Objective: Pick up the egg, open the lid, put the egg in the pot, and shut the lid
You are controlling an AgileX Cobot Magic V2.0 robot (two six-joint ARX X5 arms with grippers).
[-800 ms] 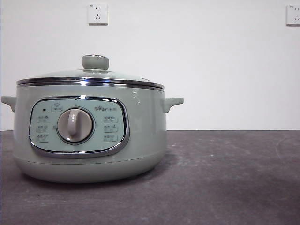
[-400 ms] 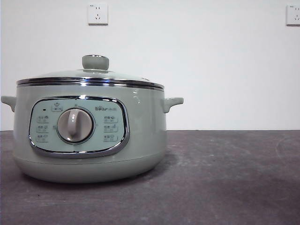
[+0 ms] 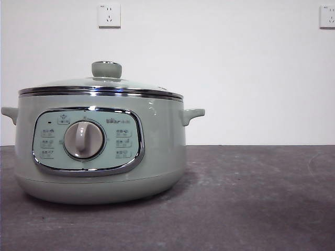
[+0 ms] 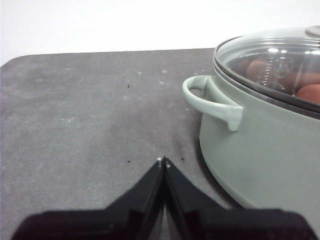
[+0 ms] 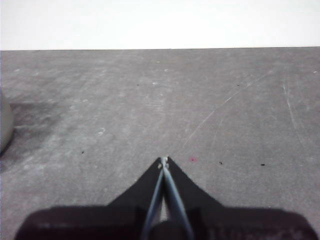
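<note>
Sage-green and chrome fill my front view: the pot [image 3: 99,151] stands on the dark grey table [image 3: 251,198] with the lid [image 3: 102,86] seated flat on its rim, knob upright. Comparing with the front pictures from a second and half a second ago, I find nothing moved; pot, lid and dial sit exactly as they did, and no arm shows there.

From the left wrist camera I see the left gripper [image 4: 164,161] low over the table just beside the pot, near one side handle, its jaws pressed together with nothing between them. Through the glass of the lid I make out the egg [image 4: 309,93], reddish-brown, lying inside the pot; other reddish shapes beside it are blurred by reflections and I cannot say what they are.

The right gripper [image 5: 163,161] is likewise closed tip to tip and empty, over bare table, with only a sliver of the pot at the picture's edge.
</note>
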